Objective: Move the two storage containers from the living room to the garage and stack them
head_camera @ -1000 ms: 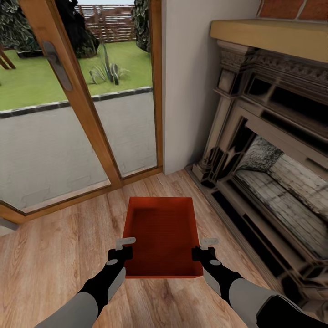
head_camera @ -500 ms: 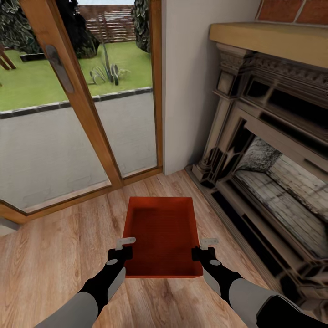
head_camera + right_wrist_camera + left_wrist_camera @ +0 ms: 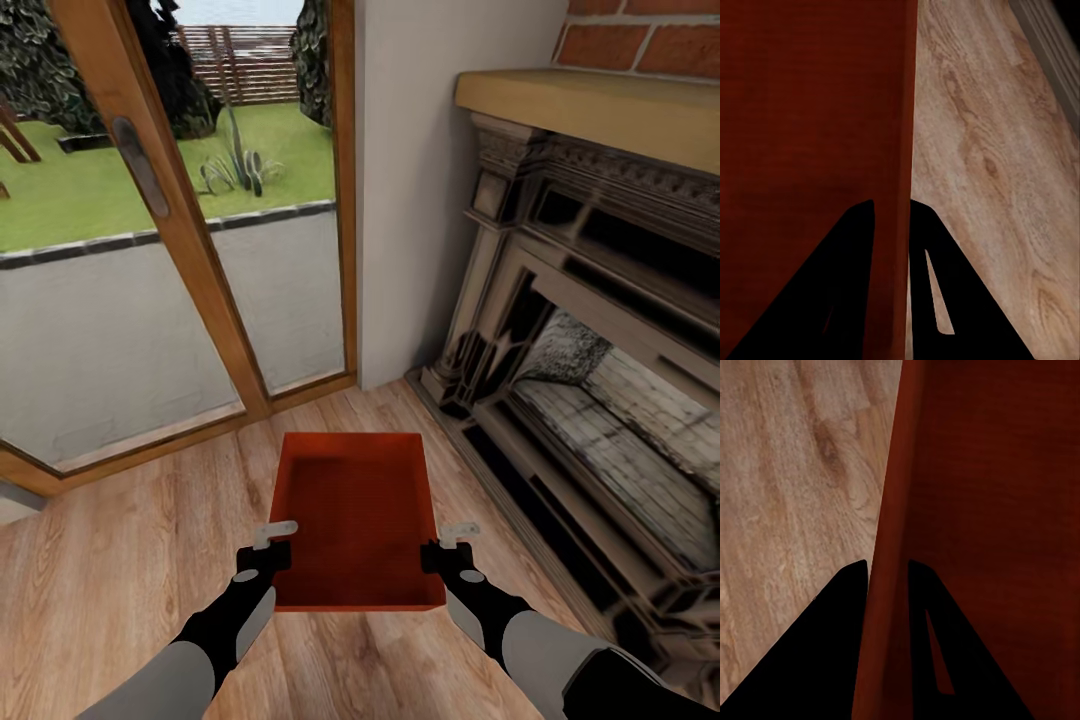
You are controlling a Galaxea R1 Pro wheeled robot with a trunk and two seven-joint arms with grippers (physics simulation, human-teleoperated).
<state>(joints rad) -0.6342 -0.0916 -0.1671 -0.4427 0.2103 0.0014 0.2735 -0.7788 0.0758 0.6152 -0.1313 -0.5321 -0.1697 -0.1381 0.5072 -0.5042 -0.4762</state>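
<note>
We face the corner of the living room (image 3: 420,200), where the wood-framed glass door (image 3: 190,250) looks onto grass and paving at our left and the dark carved fireplace (image 3: 590,340) under red brick stands at our right. The light wood-plank flooring (image 3: 100,560) runs below both. From the head we see one orange-red storage container (image 3: 357,520), open side up, carried between our arms in front of the door and fireplace. Our left gripper (image 3: 270,541) clamps its left wall and our right gripper (image 3: 450,540) its right wall. The wrist views add what the head cannot: each thin wall (image 3: 889,577) (image 3: 900,217) passes between two dark fingers (image 3: 832,645) (image 3: 840,285), one inside and one outside, with planks beyond.
</note>
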